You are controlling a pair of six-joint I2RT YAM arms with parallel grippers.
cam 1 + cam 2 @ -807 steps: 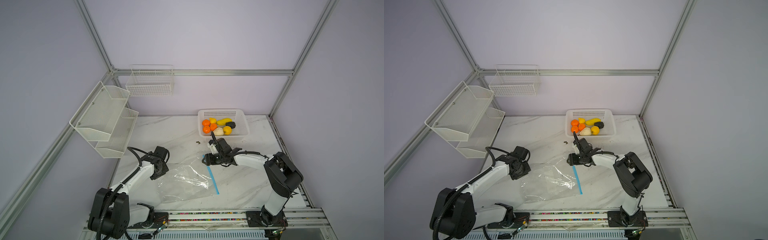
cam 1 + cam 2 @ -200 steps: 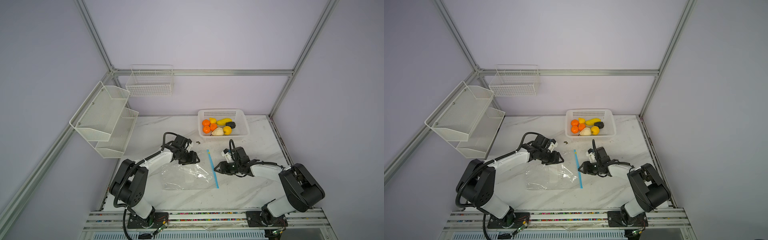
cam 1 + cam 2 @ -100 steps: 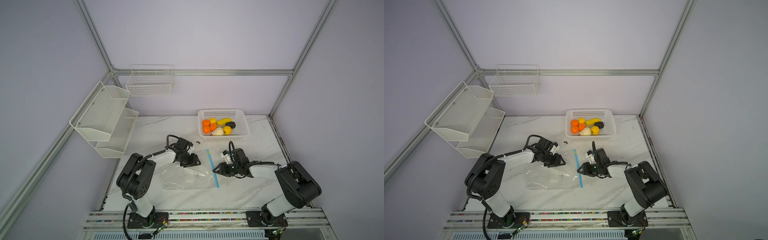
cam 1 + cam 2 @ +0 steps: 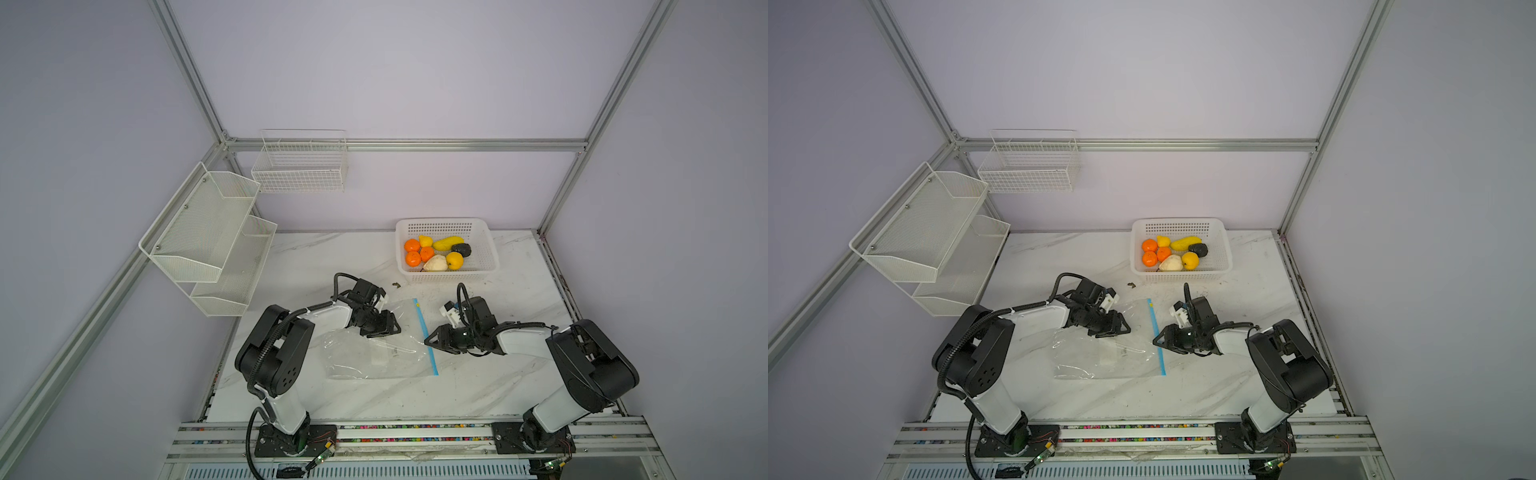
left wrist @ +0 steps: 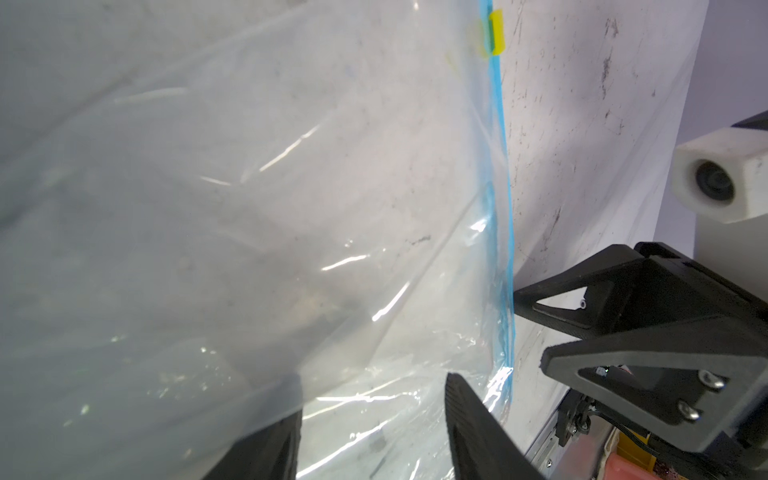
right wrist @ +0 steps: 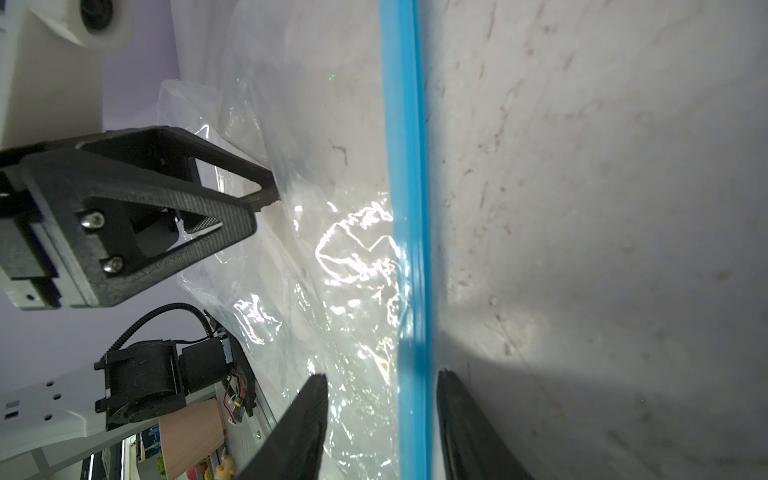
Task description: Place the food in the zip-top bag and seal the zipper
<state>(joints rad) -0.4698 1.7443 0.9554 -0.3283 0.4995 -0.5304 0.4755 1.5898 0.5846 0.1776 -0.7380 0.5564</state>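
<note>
Both arms are down low on the marble surface [image 4: 365,257], facing each other across the zip-top bag [image 4: 374,353], which lies flat and crinkled between them in both top views. The zipper [image 4: 423,326], that light-blue strip, runs along the bag's right-hand edge, with its yellow tab [image 4: 417,304] at the far end, towards the basket.

The left tool [image 4: 390,328] hangs over the bag's far part, short of the zipper. From its wrist camera the left tool [image 5: 370,415] is released: jaws parted, clear film lying between them, a fold of it draped across one finger [image 5: 270,440], nothing clamped.

On the other side, the right tool [image 4: 430,340] has its tips at the zipper about midway along. Its wrist camera gives the close look: the right tool [image 6: 378,415] straddles the blue zipper [image 6: 405,166], one finger over the film, the other over bare marble, jaws apart and not squeezing. Whether the strip is pressed shut along its length cannot be told.

The food [image 4: 435,263] is well away from the bag, all eight pieces bunched in the white perforated basket [image 4: 440,222] at the back of the surface: three tangerines, the yellow pieces, the cream bulb and the dark lump.
</note>
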